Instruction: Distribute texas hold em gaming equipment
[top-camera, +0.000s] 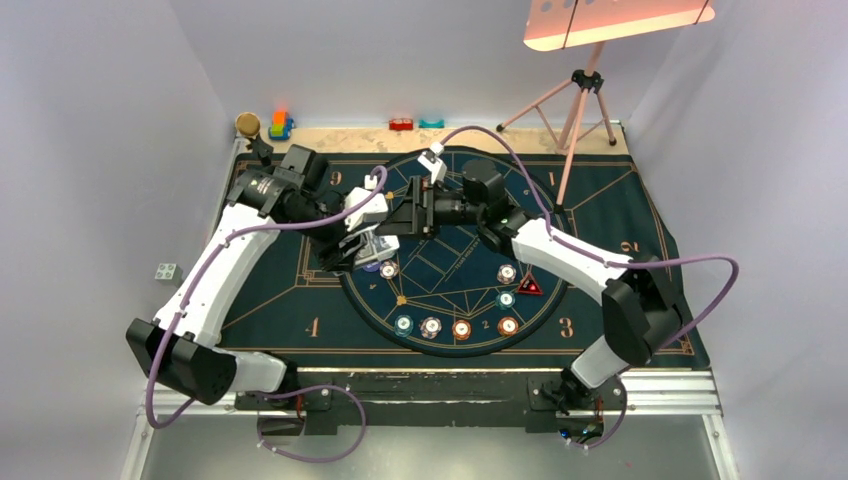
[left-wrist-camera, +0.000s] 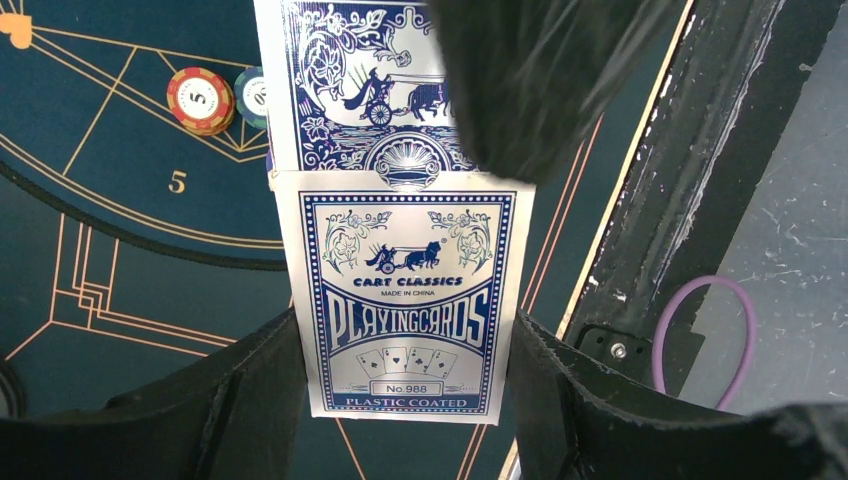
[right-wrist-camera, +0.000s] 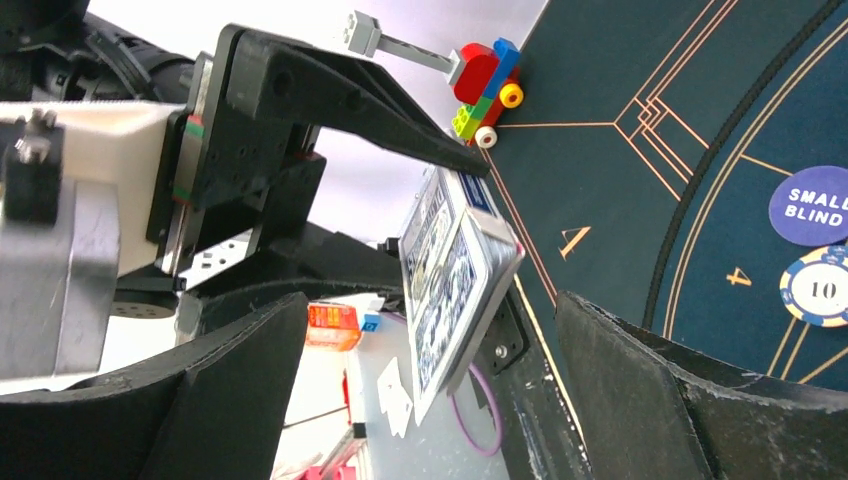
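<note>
My left gripper is shut on a blue-patterned playing card box and holds it above the round centre of the mat. In the left wrist view the box sits between my fingers, its patterned cards sticking partly out. My right gripper is open, its fingers on either side of the tilted box without touching it. Several poker chips lie along the near arc of the circle, and a red triangle token lies at its right. A blue "small blind" disc and a "10" chip lie on the mat.
Toy blocks and a black stand are at the back left, and more blocks at the back centre. A pink tripod stands at the back right. A white die lies off the mat's left. A brick car shows in the right wrist view.
</note>
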